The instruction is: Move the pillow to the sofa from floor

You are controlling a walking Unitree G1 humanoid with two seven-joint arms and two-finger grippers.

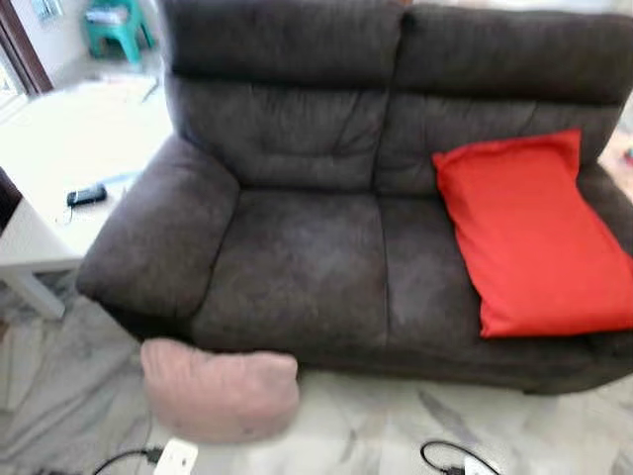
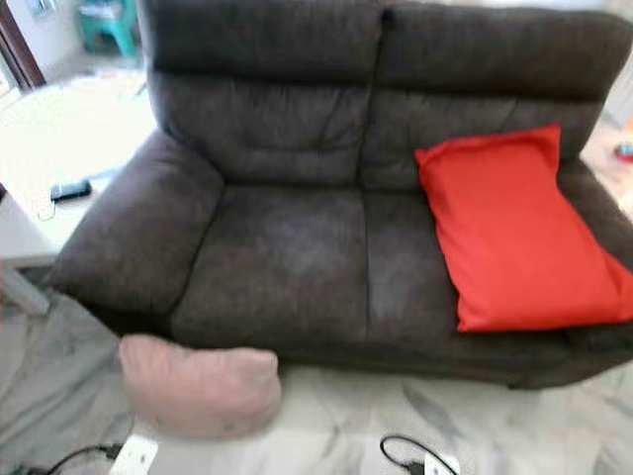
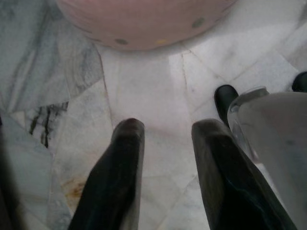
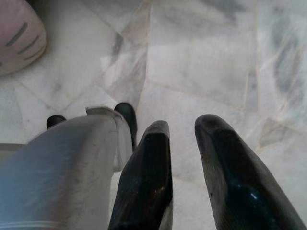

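A home living room: dark sofa [image 1: 326, 218], marble floor [image 1: 376, 435].

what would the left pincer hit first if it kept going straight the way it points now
Most likely the marble floor: the left pincer, fingers apart and holding nothing, points down at bare tiles. The pink pillow lies just beyond; depth is unclear, so a shallower path could meet it.

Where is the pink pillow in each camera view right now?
Left eye: pink pillow on the floor, bottom left, below the sofa's arm.
Right eye: same spot, bottom left.
Left wrist: at the top edge, beyond the left gripper.
Right wrist: top left corner.
Shared landmark: the marble floor.
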